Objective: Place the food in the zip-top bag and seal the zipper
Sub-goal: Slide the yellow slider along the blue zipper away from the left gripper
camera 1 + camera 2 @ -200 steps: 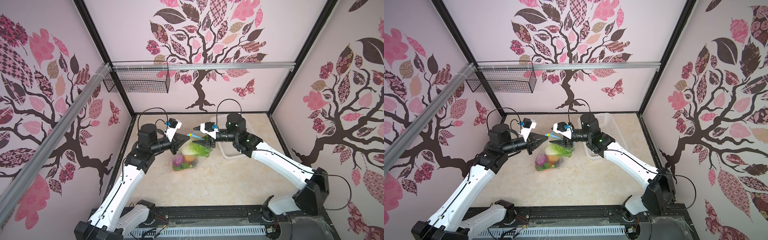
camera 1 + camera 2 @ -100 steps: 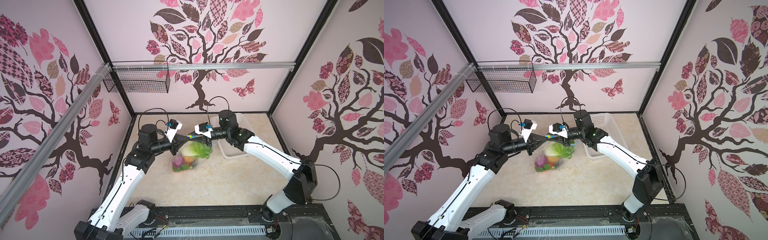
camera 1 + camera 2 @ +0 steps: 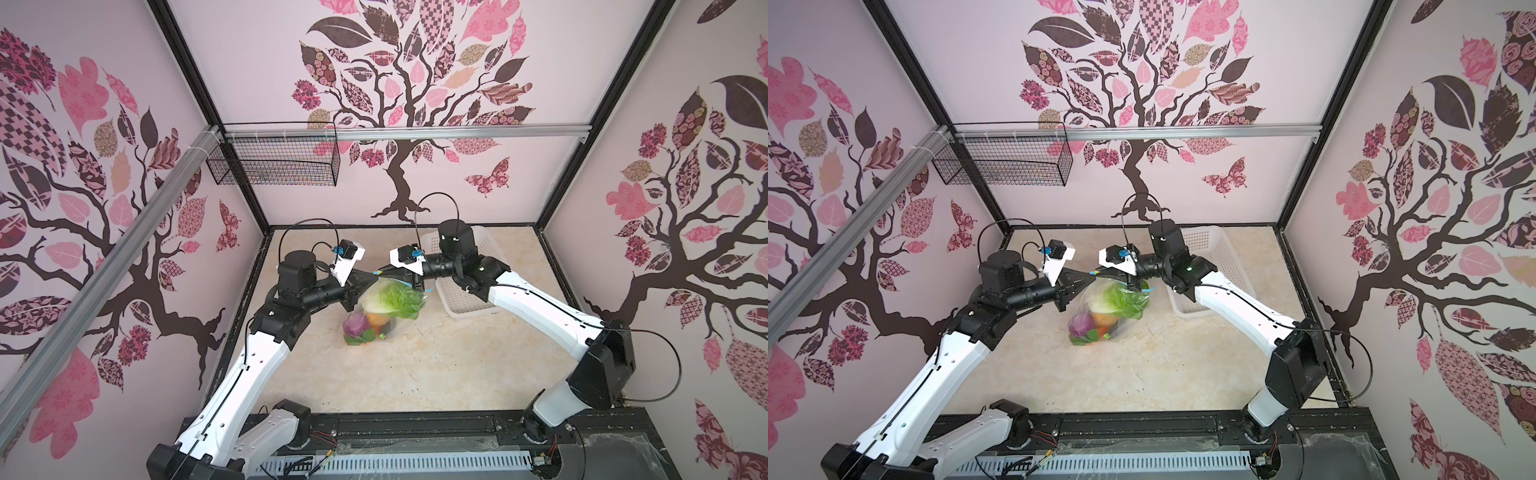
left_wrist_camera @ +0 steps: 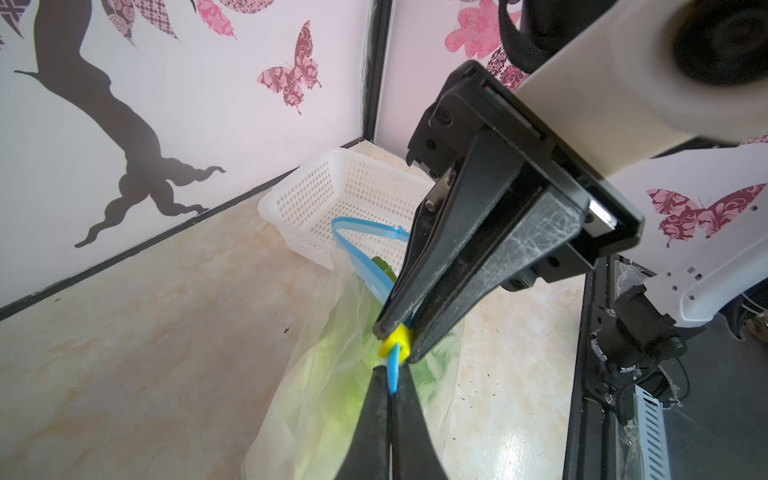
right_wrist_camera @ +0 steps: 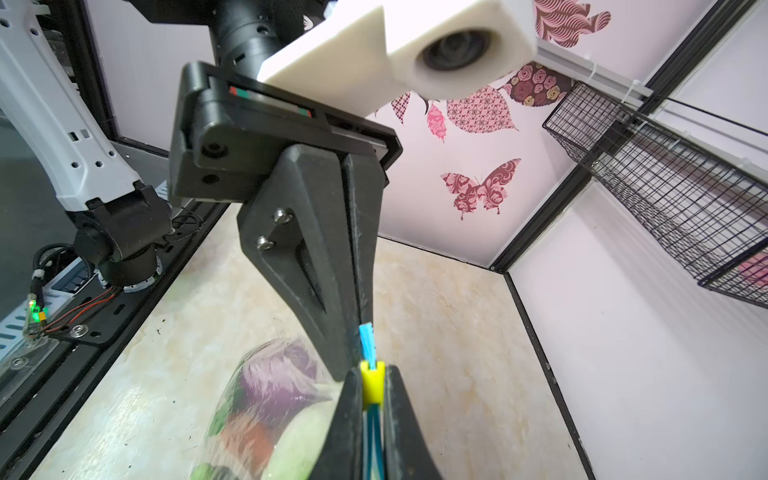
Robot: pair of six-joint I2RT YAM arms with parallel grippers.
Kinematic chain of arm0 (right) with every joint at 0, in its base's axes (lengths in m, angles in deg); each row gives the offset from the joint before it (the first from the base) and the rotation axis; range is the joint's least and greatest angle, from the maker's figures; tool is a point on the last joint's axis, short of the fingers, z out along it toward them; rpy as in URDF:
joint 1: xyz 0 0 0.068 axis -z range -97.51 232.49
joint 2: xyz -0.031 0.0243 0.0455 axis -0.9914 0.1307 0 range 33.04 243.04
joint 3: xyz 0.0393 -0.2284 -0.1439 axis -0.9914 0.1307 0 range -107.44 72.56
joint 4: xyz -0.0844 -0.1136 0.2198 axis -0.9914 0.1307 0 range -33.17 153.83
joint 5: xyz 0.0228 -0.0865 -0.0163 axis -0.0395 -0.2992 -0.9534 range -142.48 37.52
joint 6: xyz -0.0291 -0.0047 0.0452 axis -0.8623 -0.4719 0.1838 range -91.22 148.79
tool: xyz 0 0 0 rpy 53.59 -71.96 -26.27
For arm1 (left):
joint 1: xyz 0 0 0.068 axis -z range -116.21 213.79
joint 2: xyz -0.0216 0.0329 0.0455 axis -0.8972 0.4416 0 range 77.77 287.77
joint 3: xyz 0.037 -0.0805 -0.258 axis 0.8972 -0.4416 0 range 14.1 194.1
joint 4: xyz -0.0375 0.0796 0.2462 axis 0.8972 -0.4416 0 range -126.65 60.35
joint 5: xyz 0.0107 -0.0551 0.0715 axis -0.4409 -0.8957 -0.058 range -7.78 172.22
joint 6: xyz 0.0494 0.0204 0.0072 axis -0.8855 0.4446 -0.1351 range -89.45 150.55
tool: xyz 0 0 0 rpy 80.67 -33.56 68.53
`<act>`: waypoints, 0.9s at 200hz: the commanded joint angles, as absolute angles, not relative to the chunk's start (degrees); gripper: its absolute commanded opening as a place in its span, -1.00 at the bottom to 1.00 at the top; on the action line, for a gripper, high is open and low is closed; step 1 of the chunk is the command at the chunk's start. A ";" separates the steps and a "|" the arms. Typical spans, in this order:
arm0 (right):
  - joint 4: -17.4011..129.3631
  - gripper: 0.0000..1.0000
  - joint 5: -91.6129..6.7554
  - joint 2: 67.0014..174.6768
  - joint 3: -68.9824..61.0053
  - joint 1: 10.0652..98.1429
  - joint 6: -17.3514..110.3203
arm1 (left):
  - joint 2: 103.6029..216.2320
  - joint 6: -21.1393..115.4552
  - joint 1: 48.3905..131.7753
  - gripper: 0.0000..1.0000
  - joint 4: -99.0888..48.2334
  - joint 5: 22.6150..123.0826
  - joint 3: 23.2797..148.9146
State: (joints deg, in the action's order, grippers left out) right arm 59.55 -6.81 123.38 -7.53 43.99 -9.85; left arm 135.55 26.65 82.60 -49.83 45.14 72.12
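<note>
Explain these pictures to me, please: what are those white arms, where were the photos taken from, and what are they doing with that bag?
A left arm and a right arm, both robots, work over a marble-patterned table. Two pictures look down from overhead; two come from cameras on the wrists. A clear zip-top bag holds a toy cabbage, purple onion and orange pumpkin. The left gripper pinches the blue zipper strip; the right gripper is closed on its yellow slider. A white basket stands nearby.
</note>
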 commanded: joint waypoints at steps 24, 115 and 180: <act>60.08 -1.00 -15.30 120.09 0.41 44.12 -6.78 | 133.21 28.85 82.46 -1.00 -45.62 51.98 70.52; 60.87 -1.00 -30.78 114.22 7.82 44.25 -4.89 | 131.83 33.76 80.20 -1.00 -43.22 66.40 71.03; 62.53 -1.00 -35.33 111.38 9.63 45.82 -3.42 | 132.28 34.33 79.05 -1.00 -46.06 75.95 74.49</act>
